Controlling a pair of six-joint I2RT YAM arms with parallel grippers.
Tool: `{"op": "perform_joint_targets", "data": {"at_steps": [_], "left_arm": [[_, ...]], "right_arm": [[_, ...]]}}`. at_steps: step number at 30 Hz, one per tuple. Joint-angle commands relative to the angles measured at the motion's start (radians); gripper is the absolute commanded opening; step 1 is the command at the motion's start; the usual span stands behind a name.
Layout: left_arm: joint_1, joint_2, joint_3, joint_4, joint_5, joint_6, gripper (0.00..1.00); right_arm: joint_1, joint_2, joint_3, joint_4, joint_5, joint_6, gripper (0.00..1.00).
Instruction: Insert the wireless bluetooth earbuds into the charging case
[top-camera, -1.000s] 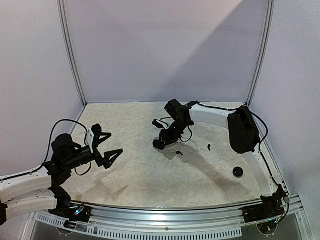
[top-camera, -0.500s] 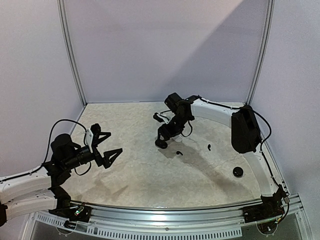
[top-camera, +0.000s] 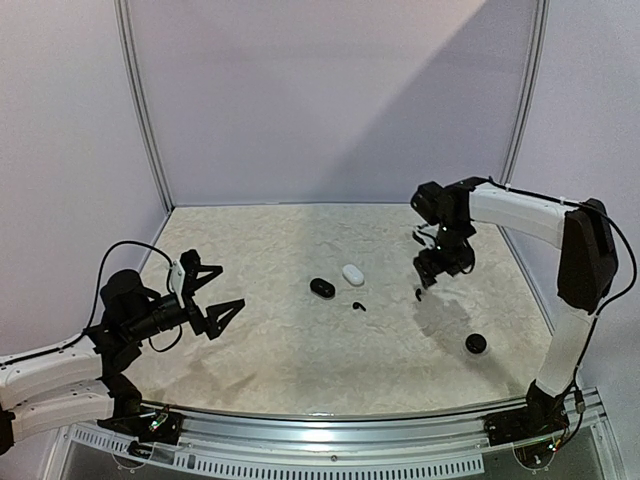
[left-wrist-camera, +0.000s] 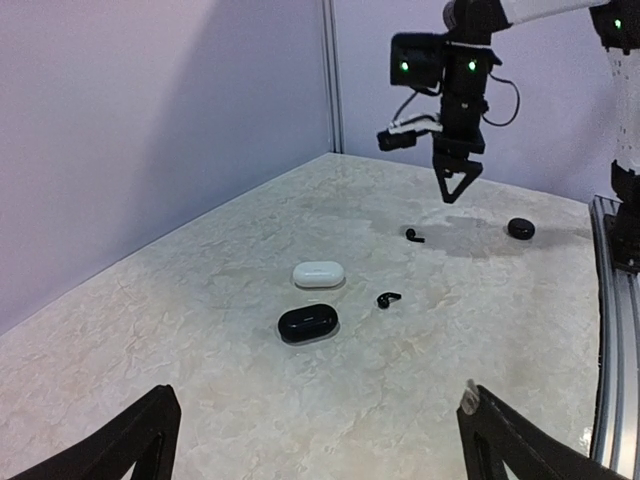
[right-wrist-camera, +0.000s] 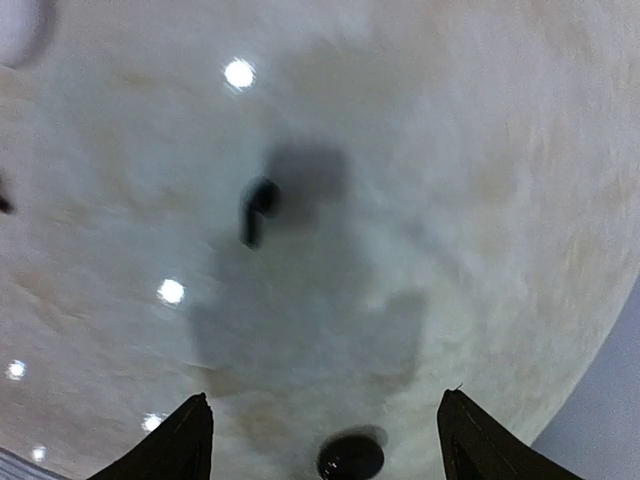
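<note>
Two black earbuds lie on the table, one (top-camera: 358, 306) just right of the cases and one (top-camera: 418, 294) further right. A black oval charging case (top-camera: 321, 287) and a white one (top-camera: 352, 273) lie side by side at mid-table, both lids down. My right gripper (top-camera: 428, 276) hangs open above the right earbud (right-wrist-camera: 258, 205), with nothing between its fingers (right-wrist-camera: 195, 430). The left gripper (top-camera: 230, 286) stands open well off to the left, empty, facing the black case (left-wrist-camera: 308, 322), the white case (left-wrist-camera: 319, 273) and the nearer earbud (left-wrist-camera: 389, 298).
A small round black case (top-camera: 476, 343) sits near the right front; the right wrist view catches it (right-wrist-camera: 351, 457) just below the right gripper (right-wrist-camera: 325, 415). Metal frame posts and purple walls close off the back and sides. A rail runs along the near edge.
The right gripper has opened, left the black case at mid-table and swung right to hang over the right earbud. The white case has come into view. The left arm has not moved.
</note>
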Motion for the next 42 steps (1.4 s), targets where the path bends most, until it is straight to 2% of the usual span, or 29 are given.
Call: {"op": "perform_joint_targets", "data": {"at_steps": [1,9,16,24,29,33,39,42], "left_arm": [[-0.012,-0.008,-0.022,0.014,0.017,0.010,0.99],[-0.012,-0.007,-0.021,-0.001,0.028,0.022,0.99],[-0.012,0.007,-0.024,0.004,0.040,0.021,0.99],[-0.012,0.005,-0.022,0.000,0.040,0.022,0.99],[-0.012,0.004,-0.024,0.001,0.045,0.022,0.99],[-0.012,0.001,-0.023,-0.002,0.041,0.023,0.99],[-0.012,0.000,-0.023,-0.002,0.044,0.023,0.99],[-0.012,0.000,-0.022,-0.003,0.045,0.023,0.99]], "right_arm": [[-0.078,-0.044,-0.180,-0.079,0.019,0.223,0.78],[-0.116,-0.066,-0.340,0.022,-0.105,0.288,0.81],[-0.125,-0.099,-0.455,0.035,-0.090,0.333,0.82],[-0.152,-0.135,-0.511,0.059,-0.081,0.378,0.82],[-0.165,-0.160,-0.557,0.117,-0.106,0.375,0.74],[-0.167,-0.154,-0.575,0.141,-0.109,0.372,0.72],[-0.169,-0.154,-0.596,0.154,-0.139,0.369,0.51],[-0.170,-0.166,-0.592,0.146,-0.139,0.366,0.47]]}}
